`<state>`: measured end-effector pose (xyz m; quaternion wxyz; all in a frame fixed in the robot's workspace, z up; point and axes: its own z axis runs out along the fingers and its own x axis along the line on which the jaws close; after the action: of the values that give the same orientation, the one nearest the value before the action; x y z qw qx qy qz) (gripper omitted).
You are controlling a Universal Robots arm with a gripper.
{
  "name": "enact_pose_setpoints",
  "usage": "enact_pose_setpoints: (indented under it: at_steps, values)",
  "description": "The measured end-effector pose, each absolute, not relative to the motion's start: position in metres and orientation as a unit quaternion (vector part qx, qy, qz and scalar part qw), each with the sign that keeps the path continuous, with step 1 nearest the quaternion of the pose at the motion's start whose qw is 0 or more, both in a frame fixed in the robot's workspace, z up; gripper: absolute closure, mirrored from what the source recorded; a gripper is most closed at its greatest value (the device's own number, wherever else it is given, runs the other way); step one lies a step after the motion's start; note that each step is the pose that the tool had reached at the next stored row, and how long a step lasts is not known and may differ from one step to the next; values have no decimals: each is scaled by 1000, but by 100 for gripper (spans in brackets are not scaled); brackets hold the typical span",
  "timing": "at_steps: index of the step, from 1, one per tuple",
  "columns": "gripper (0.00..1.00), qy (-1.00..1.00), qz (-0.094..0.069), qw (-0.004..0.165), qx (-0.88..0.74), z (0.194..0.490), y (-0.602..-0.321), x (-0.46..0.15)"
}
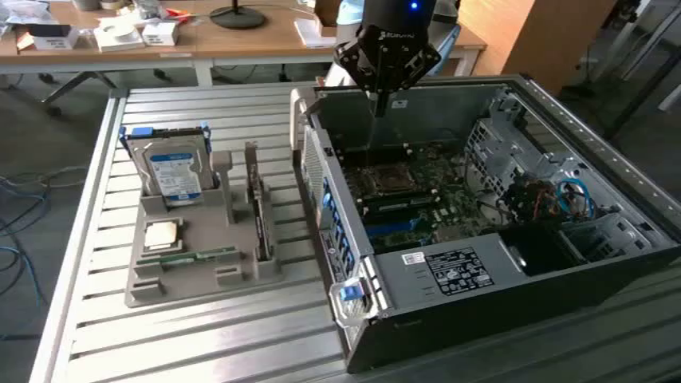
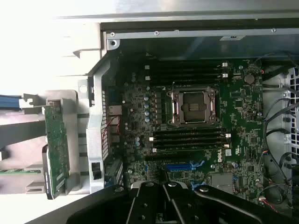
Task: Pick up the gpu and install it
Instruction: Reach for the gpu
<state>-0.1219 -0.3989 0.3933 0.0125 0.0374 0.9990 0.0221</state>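
The gpu point(image 1: 255, 199) stands on edge in a slot of the grey holder point(image 1: 202, 283), to the exterior view's left of the open computer case point(image 1: 468, 271). In the wrist view the gpu point(image 2: 56, 144) shows a green board side beside the case's rear panel. My gripper point(image 1: 377, 110) hangs over the far end of the case, above the motherboard point(image 2: 196, 140), well apart from the gpu. Its fingers are shut with nothing between them. In the wrist view the gripper point(image 2: 163, 189) sits over the blue card slots point(image 2: 184, 165).
The holder also carries a silver hard drive point(image 1: 171, 167) with a blue-white label, a processor chip point(image 1: 162, 233) and a green memory stick point(image 1: 197, 257). Everything rests on a slatted metal table point(image 1: 159, 343). A wooden desk point(image 1: 213, 40) with clutter stands behind.
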Motion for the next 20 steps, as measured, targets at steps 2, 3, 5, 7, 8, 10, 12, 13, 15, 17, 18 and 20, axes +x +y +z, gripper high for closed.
enact_pose_setpoints:
  at_steps: [2, 3, 5, 7, 8, 10, 12, 13, 15, 17, 18, 20]
  values:
    - [89, 999, 22, 12, 37, 393, -399, -122]
    - [89, 999, 22, 12, 37, 393, -399, -122]
    - [89, 999, 22, 12, 37, 393, -399, -122]
    - [89, 999, 22, 12, 37, 393, -399, -122]
    - [89, 999, 22, 12, 37, 393, -399, -122]
    - [89, 999, 22, 12, 37, 393, -399, -122]
    - [89, 999, 22, 12, 37, 393, -399, -122]
    - [89, 999, 22, 13, 37, 393, -399, -122]
    - [89, 999, 22, 13, 37, 393, -399, -124]
    - [89, 999, 22, 12, 37, 393, -399, -127]
    - [89, 999, 22, 12, 37, 393, -399, -130]
    - [89, 999, 22, 12, 37, 393, -399, -134]
